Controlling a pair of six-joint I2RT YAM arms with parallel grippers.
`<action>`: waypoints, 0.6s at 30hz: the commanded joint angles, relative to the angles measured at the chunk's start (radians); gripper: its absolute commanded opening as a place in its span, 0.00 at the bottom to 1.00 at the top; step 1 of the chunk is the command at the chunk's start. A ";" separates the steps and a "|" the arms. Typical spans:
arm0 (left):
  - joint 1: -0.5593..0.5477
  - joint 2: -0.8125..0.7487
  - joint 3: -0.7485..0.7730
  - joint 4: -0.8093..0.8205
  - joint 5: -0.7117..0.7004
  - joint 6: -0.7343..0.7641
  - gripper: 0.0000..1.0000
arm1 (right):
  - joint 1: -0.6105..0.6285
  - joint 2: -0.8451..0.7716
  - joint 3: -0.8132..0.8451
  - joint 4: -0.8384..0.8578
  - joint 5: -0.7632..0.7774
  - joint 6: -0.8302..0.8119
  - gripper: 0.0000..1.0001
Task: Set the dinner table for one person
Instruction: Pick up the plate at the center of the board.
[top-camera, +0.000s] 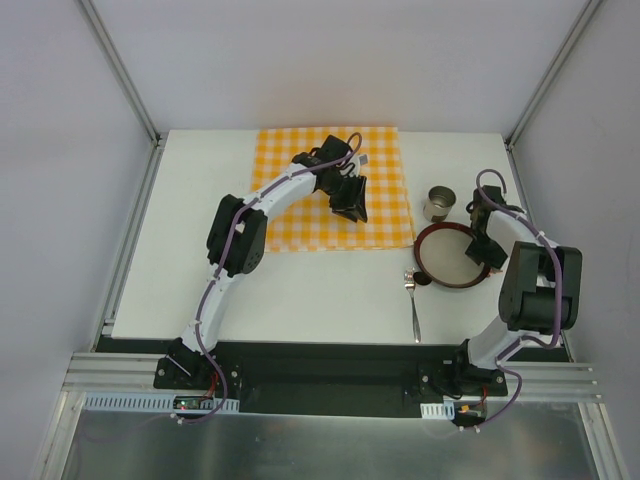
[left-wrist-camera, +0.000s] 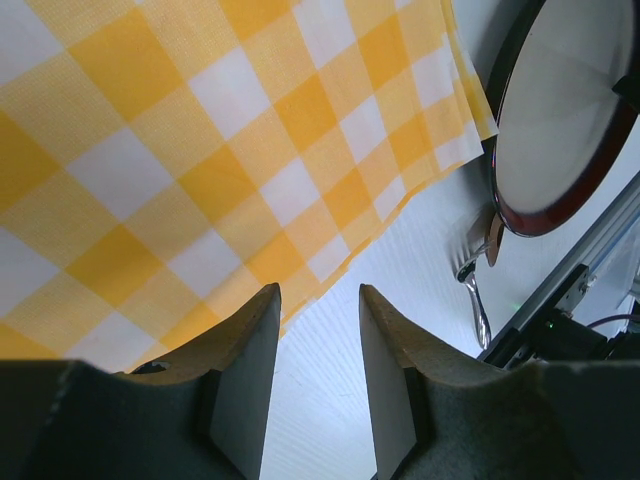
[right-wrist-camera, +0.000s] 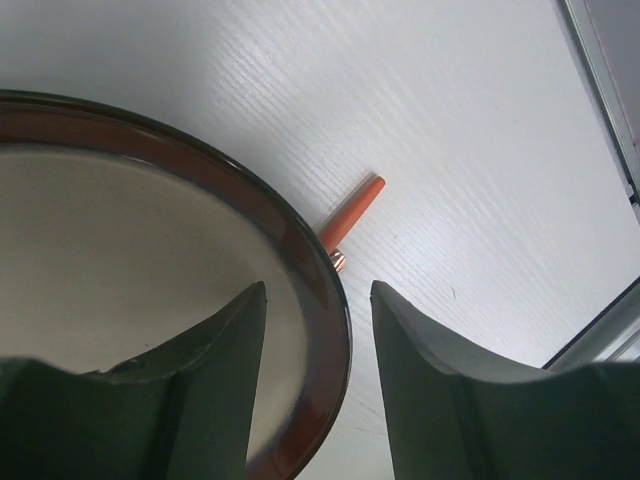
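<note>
While left gripper (left-wrist-camera: 318, 295) hovers narrow, empty, over orange checked cloth (left-wrist-camera: 200, 150), your right gripper (right-wrist-camera: 318, 290), half-open, straddles brown-rimmed round plate (right-wrist-camera: 120, 270).

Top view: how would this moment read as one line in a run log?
left gripper: open above checked cloth | right gripper: open over plate rim | fork, cup: on dinner table beside plate

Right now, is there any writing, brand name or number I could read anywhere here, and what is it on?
No readable text anywhere.
The checked cloth, plate, metal cup, fork and dinner table show no writing.
Any print on the small boards at the arm bases is too small to read.
</note>
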 joint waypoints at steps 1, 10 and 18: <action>-0.002 -0.023 -0.008 0.017 0.022 0.003 0.37 | -0.024 -0.029 -0.042 -0.009 -0.035 0.025 0.49; 0.006 -0.062 -0.035 0.017 0.009 0.015 0.37 | -0.035 -0.029 -0.064 0.042 -0.098 0.016 0.46; 0.037 -0.060 -0.040 0.019 0.024 0.017 0.37 | -0.036 -0.087 -0.112 0.082 -0.180 0.017 0.41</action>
